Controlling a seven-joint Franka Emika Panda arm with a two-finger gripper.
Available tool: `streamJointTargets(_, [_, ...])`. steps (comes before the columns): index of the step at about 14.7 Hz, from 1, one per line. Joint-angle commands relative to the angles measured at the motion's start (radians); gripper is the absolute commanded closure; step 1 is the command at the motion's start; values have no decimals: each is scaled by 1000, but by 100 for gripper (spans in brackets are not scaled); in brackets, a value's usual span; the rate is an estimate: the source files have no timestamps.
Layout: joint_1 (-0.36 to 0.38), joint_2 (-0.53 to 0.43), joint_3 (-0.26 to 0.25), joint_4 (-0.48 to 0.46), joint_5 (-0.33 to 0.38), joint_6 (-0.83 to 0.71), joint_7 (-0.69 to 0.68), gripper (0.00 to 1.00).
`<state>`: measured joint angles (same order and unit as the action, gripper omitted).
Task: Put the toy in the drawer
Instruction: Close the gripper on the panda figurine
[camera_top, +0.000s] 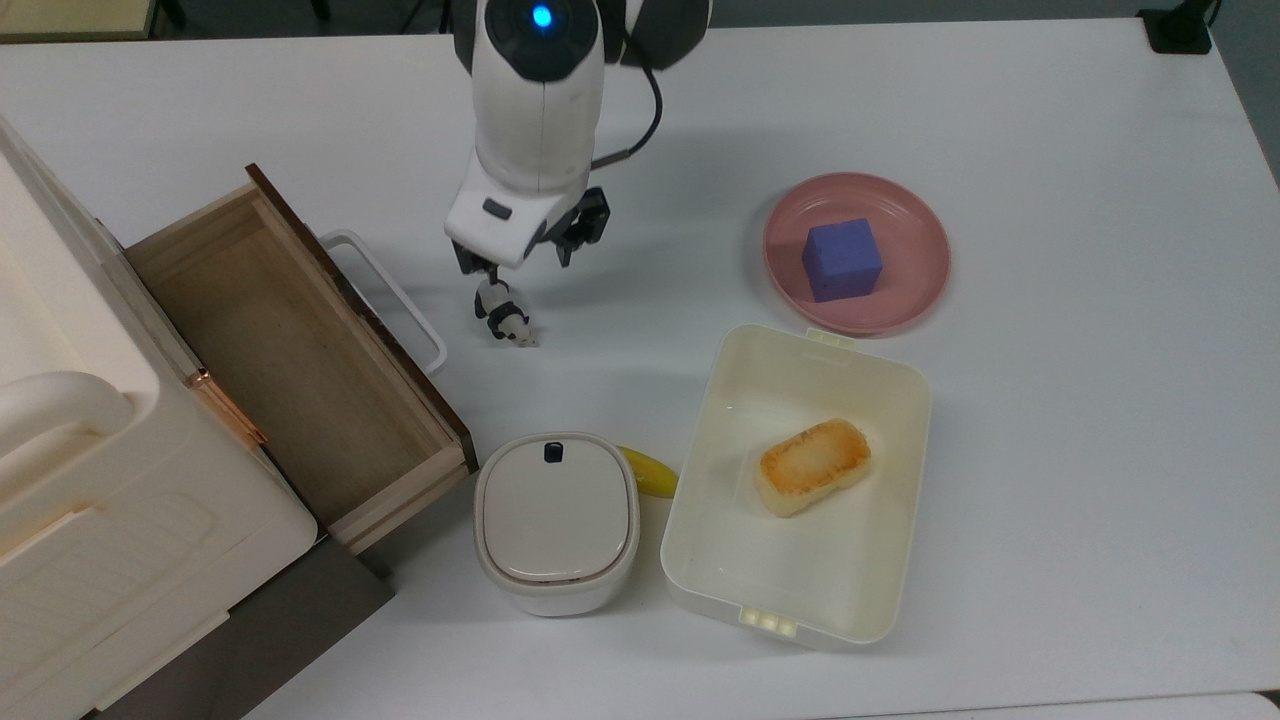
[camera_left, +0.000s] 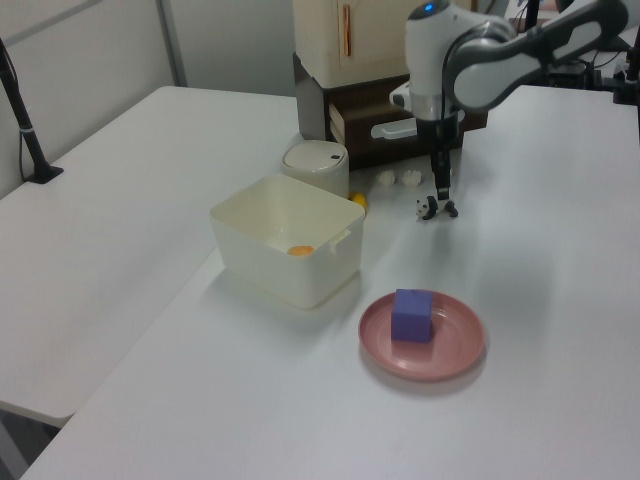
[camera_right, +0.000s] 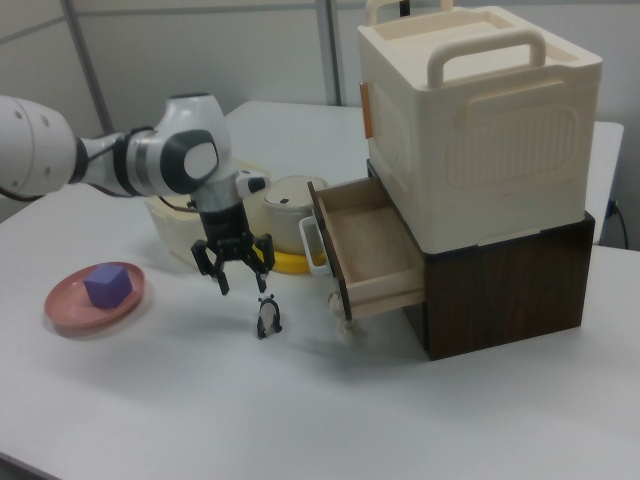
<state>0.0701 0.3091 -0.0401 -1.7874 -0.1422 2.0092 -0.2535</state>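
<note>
Fingers (camera_right: 240, 277) spread apart above toy (camera_right: 267, 317), drawer (camera_top: 290, 350) pulled out, cube (camera_top: 842, 259) on plate (camera_top: 920, 265), bread (camera_top: 812, 466) in tub (camera_top: 720, 560)

A big white table (camera_top: 1050, 500) holds everything. On it stand a little panda toy (camera_top: 500, 312), a pink plate (camera_top: 920, 235), a cream tub (camera_top: 700, 480), a small round pot with a lid (camera_top: 556, 520), a yellow banana (camera_top: 652, 472) between them, and a cabinet (camera_right: 500, 200).
</note>
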Motion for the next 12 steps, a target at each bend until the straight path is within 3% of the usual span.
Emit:
streamJointTargets(1, [2,28,-21,-20,-31,74,-65,30])
streamJointTargets(5, [7,59,-49,-21,-69,112,-72,35])
streamJointTargets(10, [25,76,-46,-46,-74,111,-66,68])
streamJointTargets(12, [31,82,-46,-49,-73,109,-55,94])
